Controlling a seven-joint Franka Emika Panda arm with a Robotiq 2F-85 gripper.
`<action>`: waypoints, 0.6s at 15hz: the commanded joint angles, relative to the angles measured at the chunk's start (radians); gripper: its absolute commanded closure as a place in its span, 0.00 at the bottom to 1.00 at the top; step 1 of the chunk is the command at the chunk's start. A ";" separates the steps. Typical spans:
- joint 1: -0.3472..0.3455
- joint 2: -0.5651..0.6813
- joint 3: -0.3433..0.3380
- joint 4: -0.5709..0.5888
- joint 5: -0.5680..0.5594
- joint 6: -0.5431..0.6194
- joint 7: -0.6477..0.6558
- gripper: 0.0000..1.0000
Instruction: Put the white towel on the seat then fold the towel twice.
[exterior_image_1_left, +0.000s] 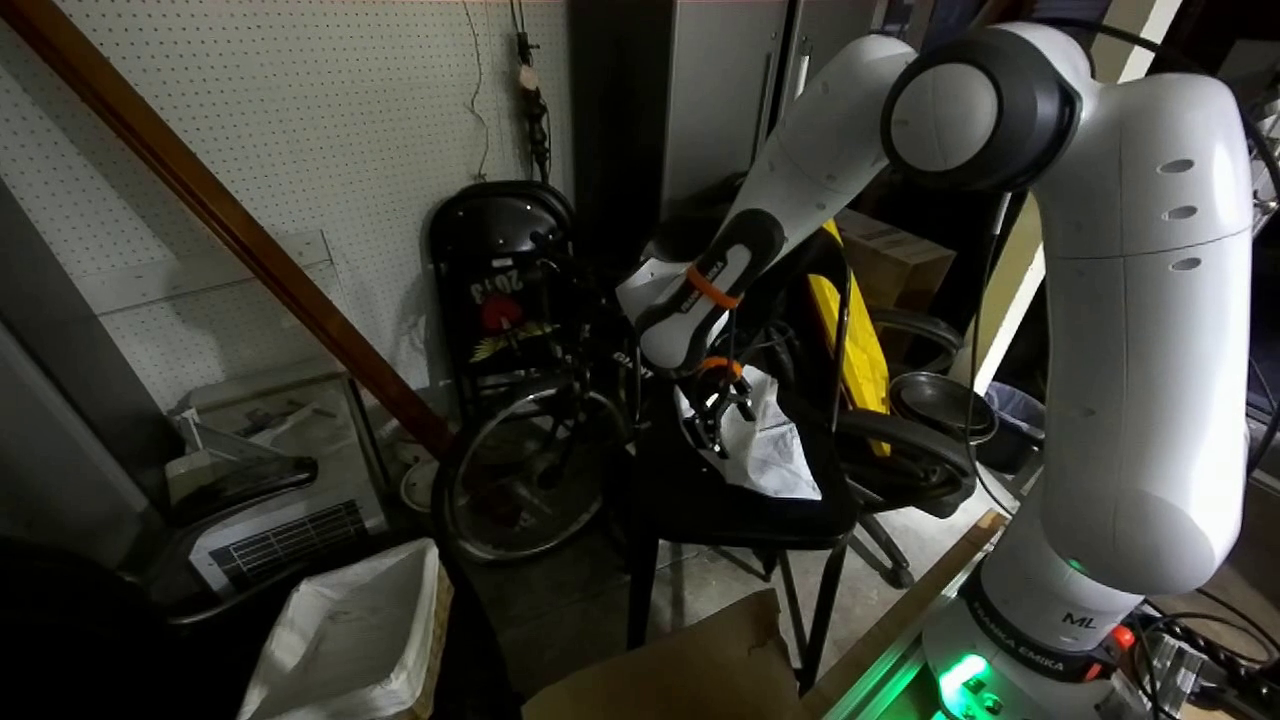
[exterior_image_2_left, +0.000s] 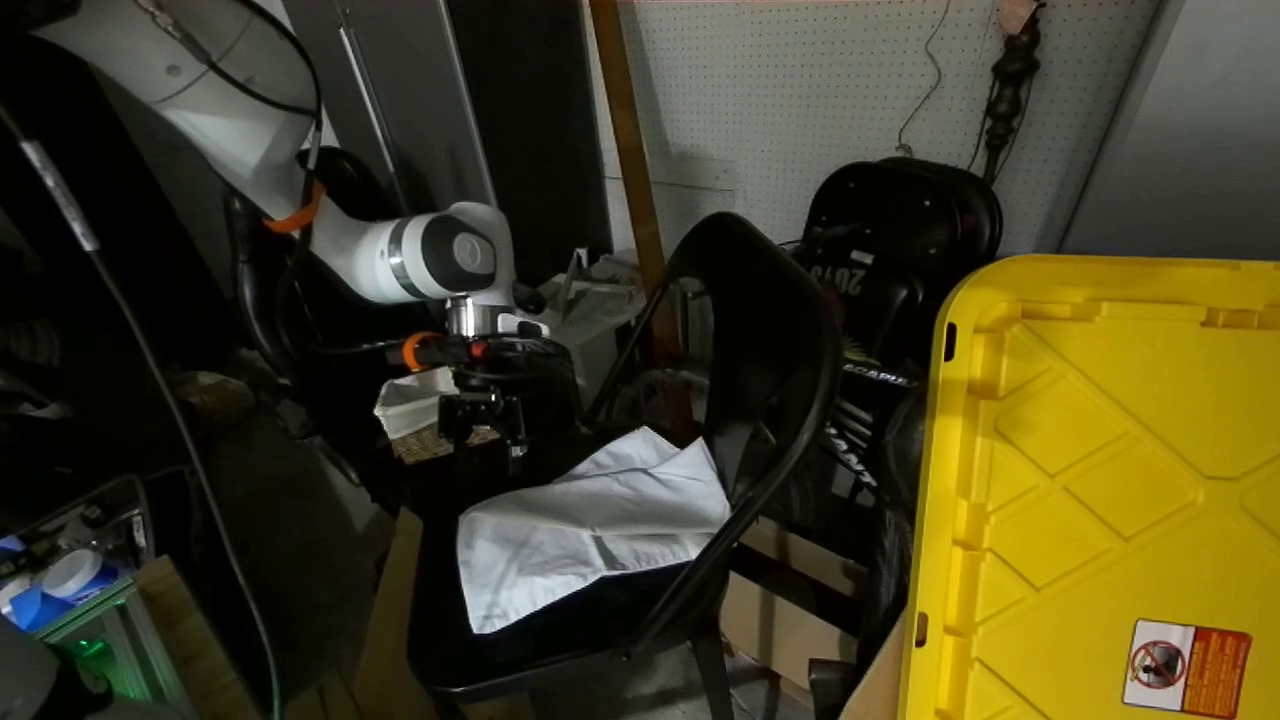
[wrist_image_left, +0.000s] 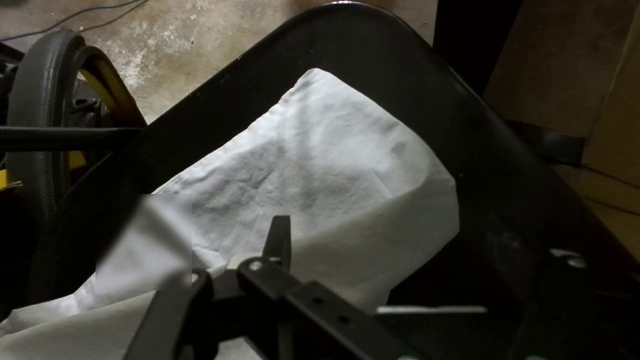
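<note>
The white towel (exterior_image_2_left: 600, 530) lies on the black seat (exterior_image_2_left: 440, 600), wrinkled, with one part lapped over another and an edge close to the backrest (exterior_image_2_left: 750, 330). In the wrist view the towel (wrist_image_left: 325, 135) shows a bright corner pointing away and a greyer flap nearer the gripper; the seat (wrist_image_left: 430, 95) extends past it. My gripper (exterior_image_2_left: 487, 448) points down above the seat beside the towel, open, with nothing seen between its fingers. In the wrist view one finger (wrist_image_left: 279, 240) stands out against the cloth; the opposite one blends into the dark seat.
A bicycle wheel (exterior_image_1_left: 530, 475) and an office chair's armrest (exterior_image_1_left: 915, 445) flank the chair. A big yellow lid (exterior_image_2_left: 1100, 430) stands near the backrest. Cardboard (exterior_image_1_left: 680, 665) lies in front of the chair legs, and a white-lined basket (exterior_image_1_left: 345, 625) is nearby.
</note>
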 joint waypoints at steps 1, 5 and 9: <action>0.049 0.033 -0.017 0.031 -0.089 -0.021 0.125 0.00; 0.094 0.079 -0.020 0.046 -0.181 -0.003 0.230 0.00; 0.130 0.138 -0.025 0.072 -0.234 0.016 0.316 0.00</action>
